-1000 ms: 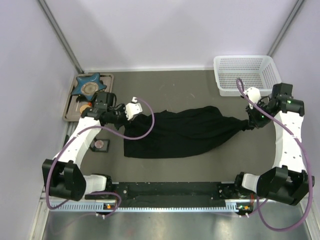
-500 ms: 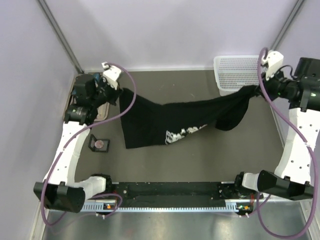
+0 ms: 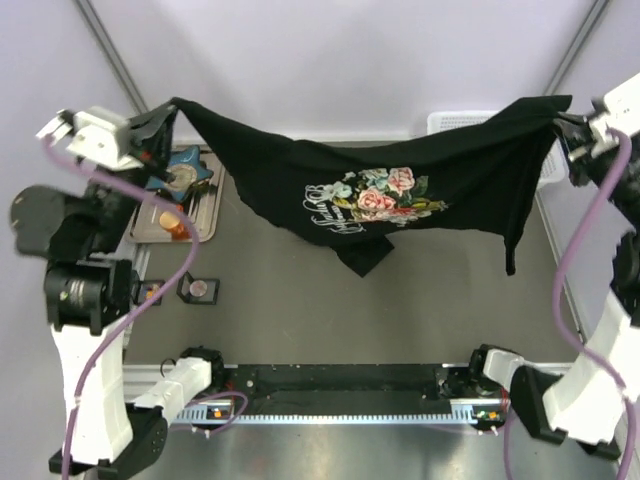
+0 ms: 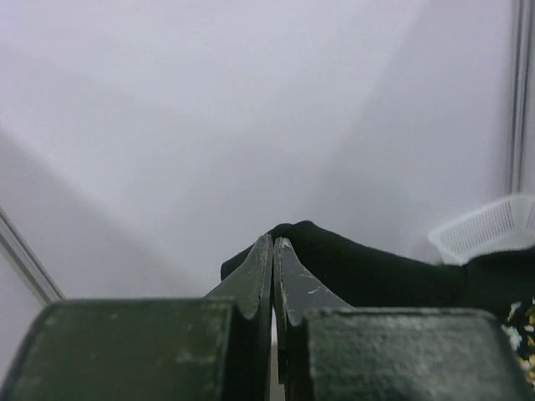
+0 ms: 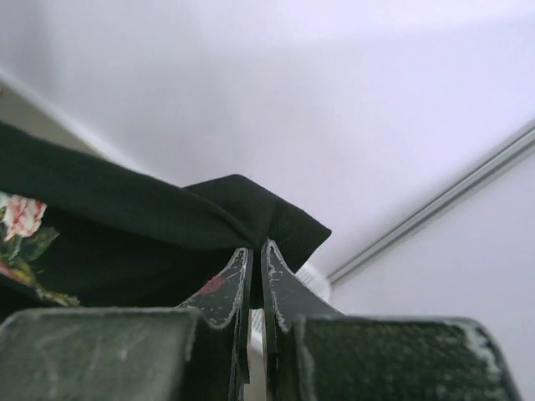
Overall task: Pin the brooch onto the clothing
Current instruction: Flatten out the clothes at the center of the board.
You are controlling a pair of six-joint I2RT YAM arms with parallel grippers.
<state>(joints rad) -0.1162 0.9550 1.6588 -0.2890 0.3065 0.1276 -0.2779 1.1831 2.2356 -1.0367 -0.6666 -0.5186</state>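
The black rose-print T-shirt (image 3: 400,170) is hanging stretched in the air, with the left gripper (image 3: 163,118) and right gripper (image 3: 568,122) each pinching one end. The brooch (image 3: 201,288) is sitting in a small black box (image 3: 186,294) on the worktop (image 3: 300,320), beneath the T-shirt's left end. Spreading seems to be the step in hand, and the next move is probably laying the T-shirt flat, print up.

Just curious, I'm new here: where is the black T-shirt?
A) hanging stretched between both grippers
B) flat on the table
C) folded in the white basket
A: the T-shirt hangs in the air, one end pinched in the left gripper, the other in the right gripper.
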